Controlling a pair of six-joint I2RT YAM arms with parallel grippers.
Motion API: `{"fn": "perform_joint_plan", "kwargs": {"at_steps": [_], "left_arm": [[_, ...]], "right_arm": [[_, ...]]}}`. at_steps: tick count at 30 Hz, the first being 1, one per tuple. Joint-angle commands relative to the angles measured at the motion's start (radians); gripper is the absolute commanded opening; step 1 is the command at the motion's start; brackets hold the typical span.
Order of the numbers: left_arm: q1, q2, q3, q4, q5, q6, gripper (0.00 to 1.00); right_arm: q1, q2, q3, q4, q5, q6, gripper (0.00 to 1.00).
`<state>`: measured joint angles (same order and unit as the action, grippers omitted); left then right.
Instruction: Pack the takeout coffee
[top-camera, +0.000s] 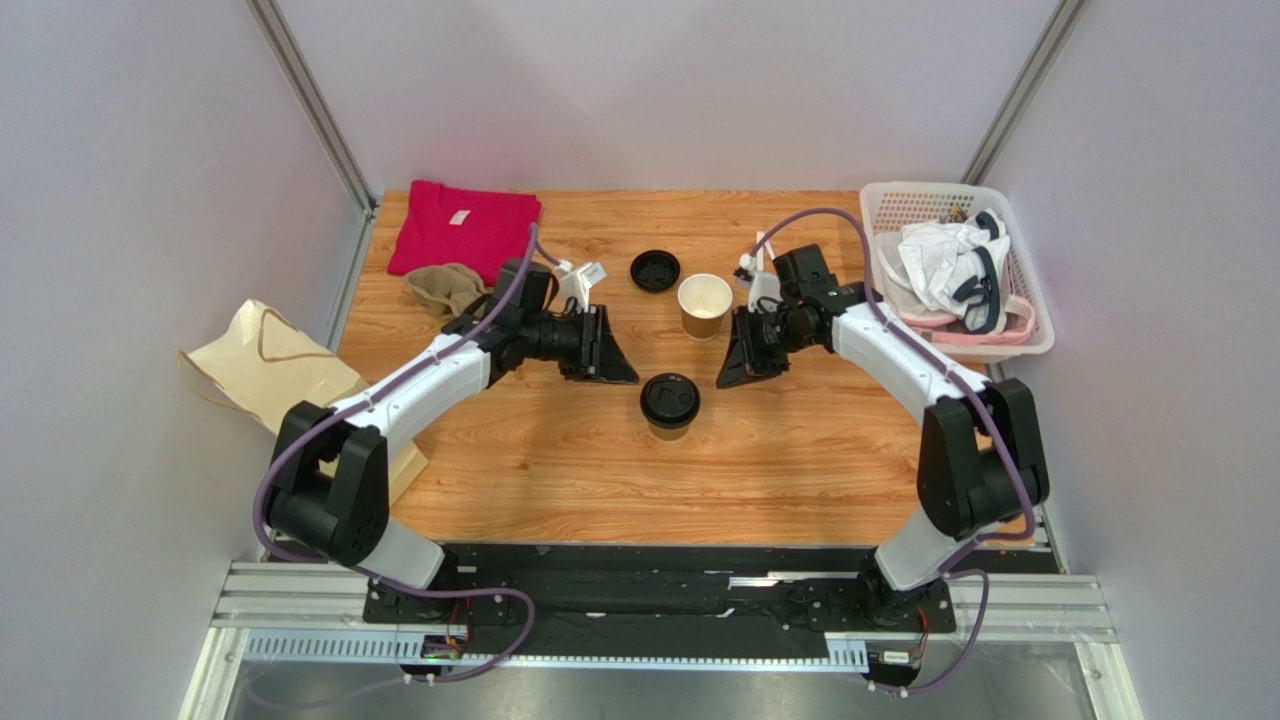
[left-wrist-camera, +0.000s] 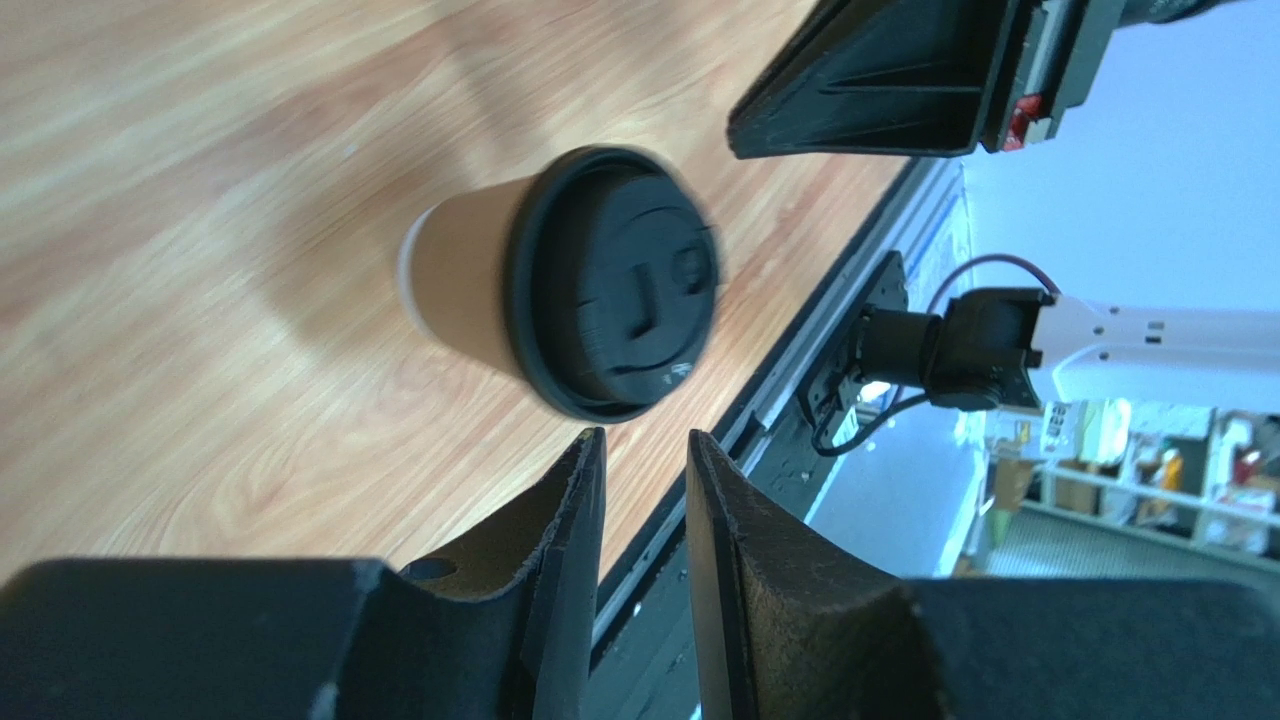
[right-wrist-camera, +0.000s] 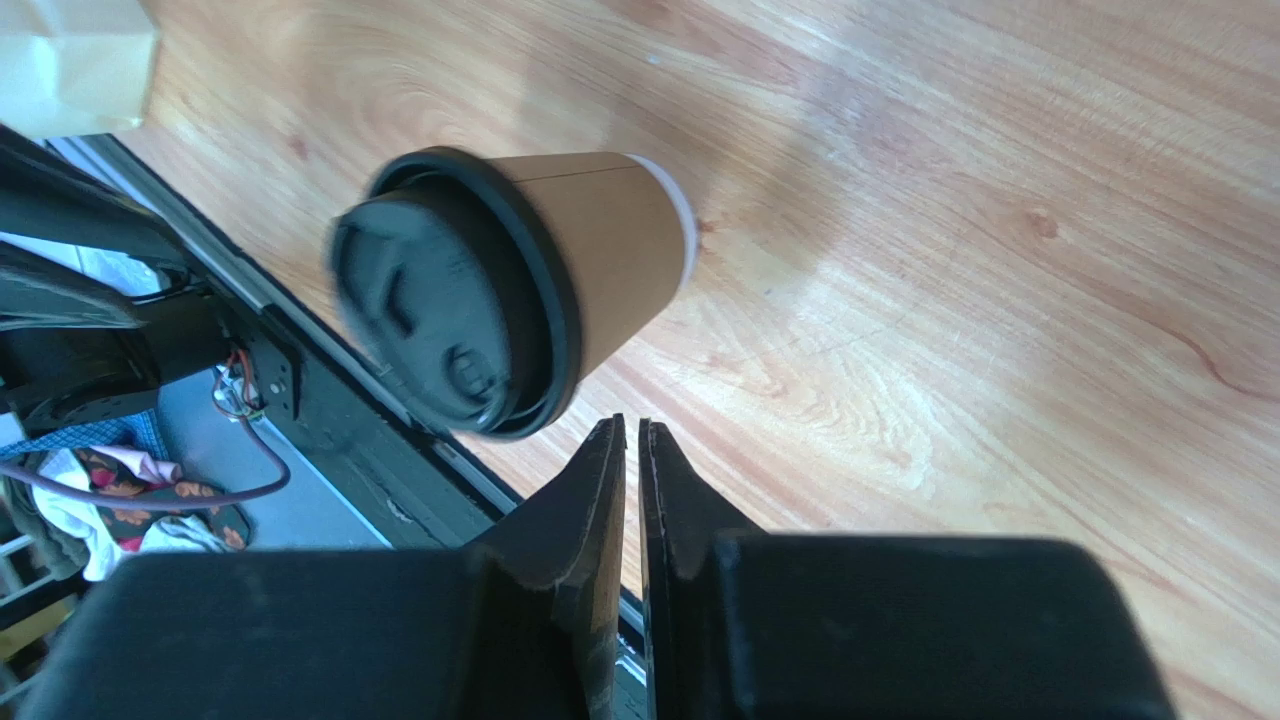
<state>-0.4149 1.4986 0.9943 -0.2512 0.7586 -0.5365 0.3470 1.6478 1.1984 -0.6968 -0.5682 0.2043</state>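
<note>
The takeout coffee (top-camera: 669, 402), a tan paper cup under a black lid, stands upright on the wooden table (top-camera: 571, 450) between the two arms. My left gripper (top-camera: 609, 357) hangs just left of and behind it, jaws a little apart with nothing between them. In the left wrist view the coffee (left-wrist-camera: 601, 285) is ahead of the left gripper (left-wrist-camera: 646, 435), untouched. My right gripper (top-camera: 739, 360) is to the cup's right rear. In the right wrist view its jaws (right-wrist-camera: 631, 423) are almost together and empty, with the coffee (right-wrist-camera: 496, 285) just beyond the tips.
An open tan cup (top-camera: 705, 305) with a white inside and a loose black lid (top-camera: 654, 270) sit behind the grippers. A beige paper bag (top-camera: 256, 368) is on the table at its left edge. Red cloth (top-camera: 463, 225) and tan cloth (top-camera: 446, 285) lie back left; a white basket (top-camera: 1029, 323) of clothes stands back right.
</note>
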Motion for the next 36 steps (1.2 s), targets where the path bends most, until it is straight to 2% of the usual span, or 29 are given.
{"fn": "perform_joint_plan", "kwargs": {"at_steps": [1, 6, 10, 13, 23, 30, 36], "left_arm": [[-0.059, -0.028, 0.059, 0.024, 0.053, 0.046, 0.33], [-0.139, 0.028, 0.119, 0.090, 0.079, -0.003, 0.30], [-0.153, 0.098, 0.124, 0.191, 0.100, -0.077, 0.28], [-0.159, 0.149, 0.119, 0.207, 0.110, -0.092, 0.26], [-0.157, 0.265, 0.139, 0.129, 0.074, -0.076, 0.24], [-0.156, 0.278, 0.144, 0.089, 0.039, -0.056, 0.22], [-0.156, 0.290, 0.159, 0.064, 0.036, -0.043, 0.22]], "right_arm": [[0.017, -0.143, 0.050, -0.021, -0.001, 0.001, 0.12], [0.027, -0.154, 0.023, -0.021, -0.042, 0.050, 0.12], [0.033, -0.138, 0.000, -0.001, -0.048, 0.064, 0.11], [0.040, -0.135, 0.000, 0.002, -0.038, 0.066, 0.11], [0.096, -0.178, 0.053, -0.076, 0.203, 0.060, 0.14], [0.133, -0.192, 0.107, -0.116, 0.255, 0.049, 0.15], [0.147, -0.152, 0.101, -0.083, 0.243, 0.050, 0.15]]}}
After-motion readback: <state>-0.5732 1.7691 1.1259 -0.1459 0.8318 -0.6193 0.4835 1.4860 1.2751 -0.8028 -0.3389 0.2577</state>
